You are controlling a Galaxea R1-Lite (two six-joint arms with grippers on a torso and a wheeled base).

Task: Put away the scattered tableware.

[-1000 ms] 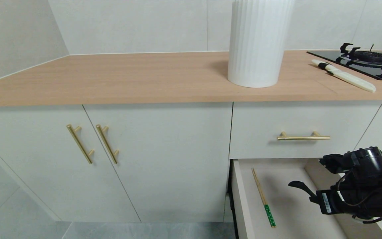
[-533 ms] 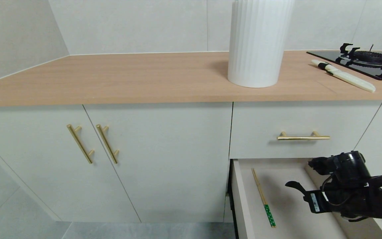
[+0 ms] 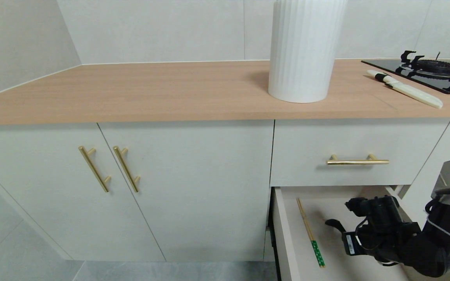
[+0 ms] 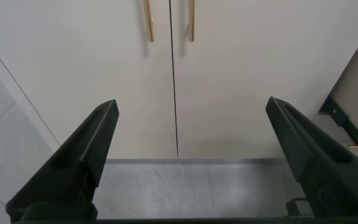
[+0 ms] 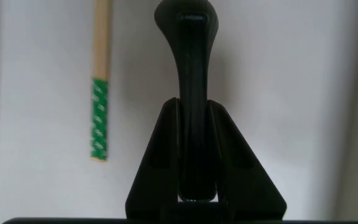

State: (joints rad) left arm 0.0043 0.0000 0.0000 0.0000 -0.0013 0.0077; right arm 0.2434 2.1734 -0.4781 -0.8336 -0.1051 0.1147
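My right gripper (image 3: 349, 236) hangs low inside the open drawer (image 3: 284, 238), shut on a black spoon (image 3: 334, 224) whose rounded end sticks out toward the drawer's left side. In the right wrist view the gripper (image 5: 194, 112) clamps the spoon's (image 5: 188, 37) stem just above the drawer floor. A pair of wooden chopsticks (image 3: 309, 233) with green ends (image 5: 99, 118) lies on the drawer floor beside the spoon. A white knife (image 3: 404, 89) lies on the countertop at the right. My left gripper (image 4: 191, 109) is open, facing the cabinet doors low down.
A tall white ribbed container (image 3: 302, 50) stands on the wooden countertop (image 3: 150, 93). A black gas stove (image 3: 436, 70) sits at the far right. Above the open drawer is a closed one with a gold handle (image 3: 357, 161). Two cabinet doors (image 3: 108, 168) are at the left.
My right gripper has moved left and down, deeper into the drawer, carrying the black spoon closer to the chopsticks. Nothing else has moved.
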